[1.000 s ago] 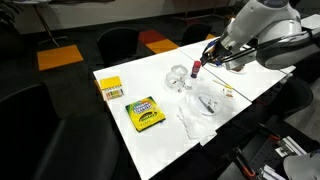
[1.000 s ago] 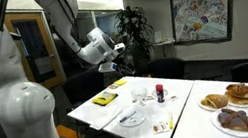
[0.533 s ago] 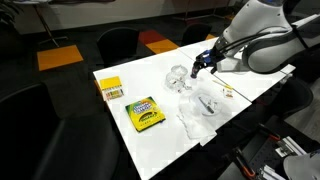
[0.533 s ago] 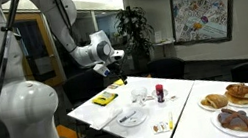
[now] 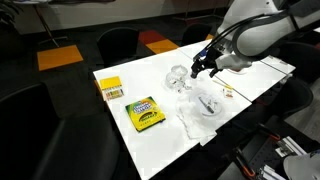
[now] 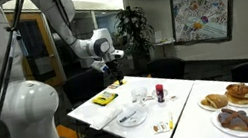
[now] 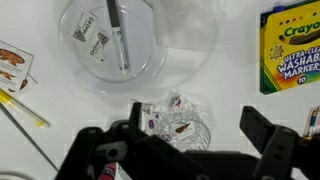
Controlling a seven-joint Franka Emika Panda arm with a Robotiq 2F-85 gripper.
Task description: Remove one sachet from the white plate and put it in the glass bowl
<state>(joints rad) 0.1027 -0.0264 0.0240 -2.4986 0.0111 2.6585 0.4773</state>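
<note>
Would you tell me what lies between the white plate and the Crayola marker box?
A crumpled white wrapper lies between the white plate and Crayola marker box, clearest in an exterior view.

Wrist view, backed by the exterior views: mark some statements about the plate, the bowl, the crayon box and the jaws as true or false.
1. The gripper has its jaws open and holds nothing. True.
2. The glass bowl is empty. False: other sachets lie inside it.
3. Sachets lie on the white plate. True.
4. The crayon box rests on the white plate. False: it lies flat on the table, apart from the plate.
5. The gripper is over the crayon box. False: in the wrist view the glass bowl lies below, between the jaws.
</note>
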